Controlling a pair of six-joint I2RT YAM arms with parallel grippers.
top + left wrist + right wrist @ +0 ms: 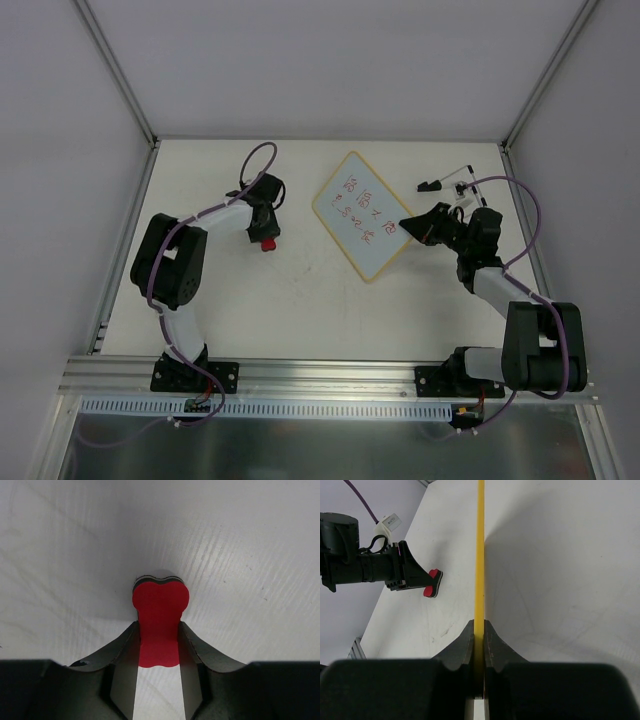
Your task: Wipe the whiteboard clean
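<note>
Left gripper (159,630) is clenched on a red eraser (160,605), pinching its narrow waist so that one rounded end sticks out past the fingertips. It is low over the table (300,290), and the wrist view shows a dark shadow just under the eraser's end. It sits left of the whiteboard (362,215), clearly apart from it. The board is held cornerwise in the air above the middle of the table, a little toward the far side, with red writing (360,208) across its upper half. At its right corner the right gripper (479,625) is closed tight on the yellow frame, and its camera sees the board edge-on as a thin yellow line. That corner is lifted off the table.
</note>
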